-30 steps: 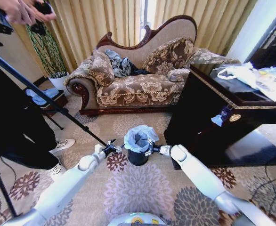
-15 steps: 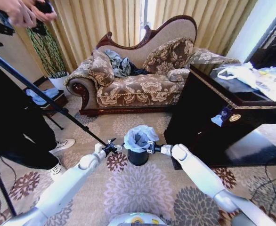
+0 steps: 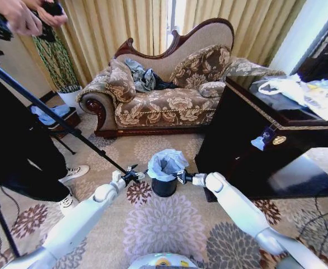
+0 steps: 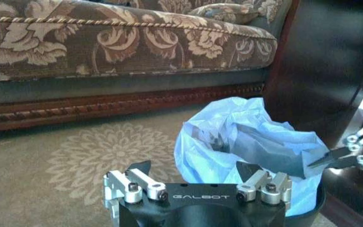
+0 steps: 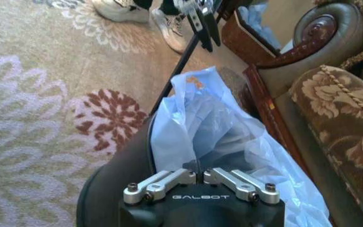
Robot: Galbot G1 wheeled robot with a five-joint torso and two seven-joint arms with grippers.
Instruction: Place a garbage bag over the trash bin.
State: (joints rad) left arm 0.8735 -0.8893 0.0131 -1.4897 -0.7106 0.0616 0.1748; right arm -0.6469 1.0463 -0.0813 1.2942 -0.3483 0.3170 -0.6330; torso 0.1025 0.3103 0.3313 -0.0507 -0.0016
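Right claw [image 5: 196, 171] pinches garbage bag [image 3: 165, 163] in upright trash bin [image 3: 164, 188].

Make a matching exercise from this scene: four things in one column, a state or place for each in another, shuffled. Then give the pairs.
Things:
1. garbage bag
2. trash bin
3. left gripper
4. right gripper

States:
A. fingers open, beside the bin on the robot's left
B. black, standing on the patterned carpet
C. fingers shut on the bag's edge
D. pale blue, bunched in the bin's mouth

Pairs: 1-D, 2-B, 3-A, 4-C
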